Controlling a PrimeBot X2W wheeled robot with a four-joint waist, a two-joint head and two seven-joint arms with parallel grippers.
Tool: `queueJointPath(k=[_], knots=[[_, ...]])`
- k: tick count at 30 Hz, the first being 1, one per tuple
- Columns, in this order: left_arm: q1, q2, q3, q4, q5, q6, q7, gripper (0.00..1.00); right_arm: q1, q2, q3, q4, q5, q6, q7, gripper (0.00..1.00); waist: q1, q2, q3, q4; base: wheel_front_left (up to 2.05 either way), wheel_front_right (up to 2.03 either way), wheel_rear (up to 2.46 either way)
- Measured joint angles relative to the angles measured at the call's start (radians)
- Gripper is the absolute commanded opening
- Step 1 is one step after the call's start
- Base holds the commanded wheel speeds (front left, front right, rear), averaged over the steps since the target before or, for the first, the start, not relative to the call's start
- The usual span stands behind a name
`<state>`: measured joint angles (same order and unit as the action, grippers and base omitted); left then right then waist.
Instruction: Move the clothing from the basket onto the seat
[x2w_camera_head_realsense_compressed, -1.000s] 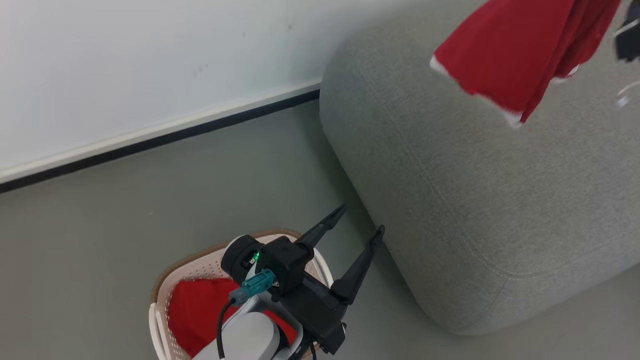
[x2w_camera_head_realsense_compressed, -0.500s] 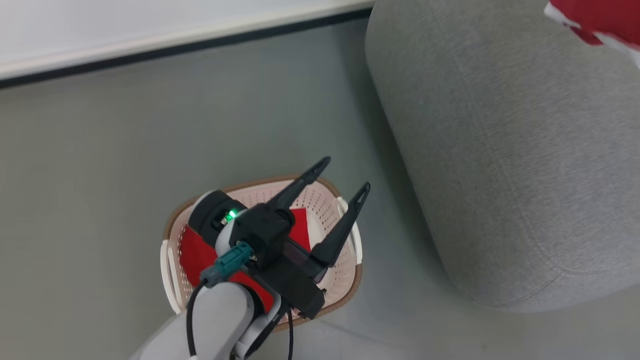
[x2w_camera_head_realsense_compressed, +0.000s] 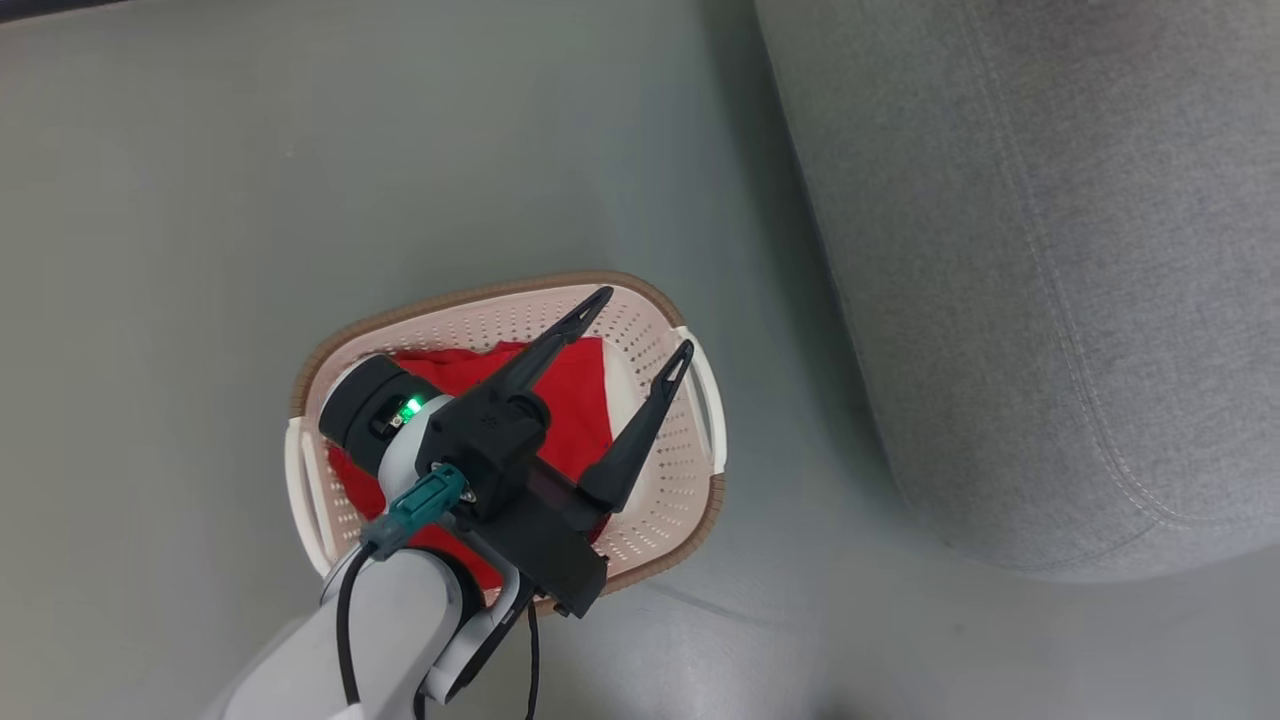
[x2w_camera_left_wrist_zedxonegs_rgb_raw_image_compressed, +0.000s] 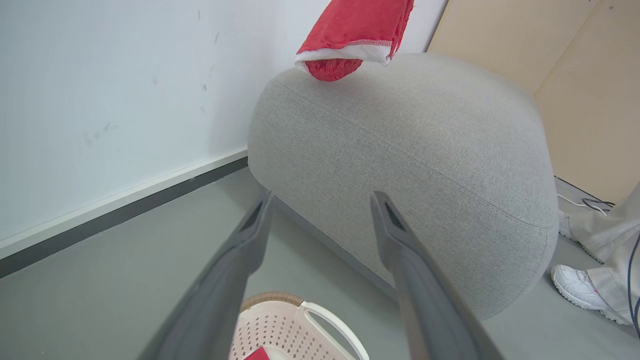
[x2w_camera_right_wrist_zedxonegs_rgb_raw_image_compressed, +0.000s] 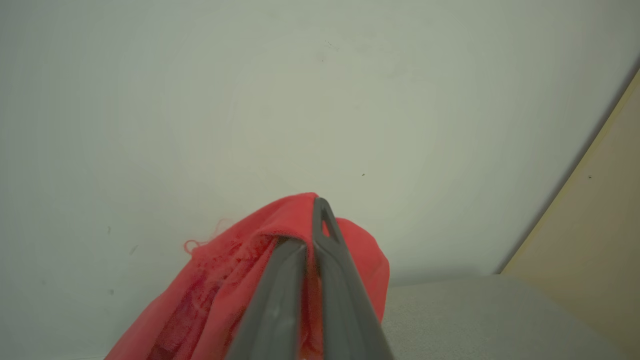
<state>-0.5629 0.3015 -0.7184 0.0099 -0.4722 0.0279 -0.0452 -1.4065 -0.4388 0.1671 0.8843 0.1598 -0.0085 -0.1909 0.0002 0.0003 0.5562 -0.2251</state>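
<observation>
The cream basket with a brown rim stands on the floor, and red clothing lies inside it. My left gripper hovers open above the basket's right half, holding nothing. In the left wrist view the open left gripper points toward the grey seat, with the basket below it. A red garment with white edging hangs above the seat's top. My right gripper is shut on that red garment, held up before the wall, above the seat. The seat fills the head view's right.
Grey floor surrounds the basket. A white wall with a dark baseboard runs behind the seat, and a beige panel stands to the right. A person's white shoe and trouser leg are on the floor beyond the seat, near cables.
The head camera has tilted downward, so the wall and the held garment left its picture and the whole basket came in. My left gripper stays open over the basket.
</observation>
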Motion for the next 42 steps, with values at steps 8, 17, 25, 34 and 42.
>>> queueJointPath(k=[8, 17, 25, 34, 42], knots=[[-0.001, -0.002, -0.003, -0.027, 0.001, 0.008, 0.027, 1.00, 0.001, -0.015, -0.010, 0.100, -0.002, -0.009, -0.023, 0.00, -0.0002, -0.0001, 0.024, -0.032, 0.00, 0.00, 0.00], [-0.001, -0.010, -0.005, -0.038, 0.001, 0.016, 0.037, 1.00, 0.030, -0.019, -0.008, 0.223, -0.002, -0.007, -0.031, 0.00, -0.0003, -0.0002, 0.046, -0.022, 0.00, 0.00, 0.00], [-0.002, -0.018, -0.002, -0.045, 0.001, 0.026, 0.042, 1.00, 0.087, -0.027, -0.017, 0.316, -0.001, -0.006, -0.032, 0.00, -0.0003, -0.0002, 0.063, 0.006, 0.00, 0.00, 0.00], [0.001, -0.014, 0.016, -0.030, -0.002, 0.034, 0.024, 1.00, 0.132, -0.021, -0.015, 0.373, -0.001, -0.018, -0.037, 0.00, -0.0002, -0.0002, 0.057, 0.019, 0.00, 0.00, 0.00], [0.018, -0.022, 0.015, -0.019, -0.010, 0.034, 0.015, 1.00, 0.160, -0.021, -0.013, 0.381, -0.001, -0.019, -0.041, 0.35, -0.0002, -0.0003, 0.034, 0.023, 0.00, 0.00, 0.00]])
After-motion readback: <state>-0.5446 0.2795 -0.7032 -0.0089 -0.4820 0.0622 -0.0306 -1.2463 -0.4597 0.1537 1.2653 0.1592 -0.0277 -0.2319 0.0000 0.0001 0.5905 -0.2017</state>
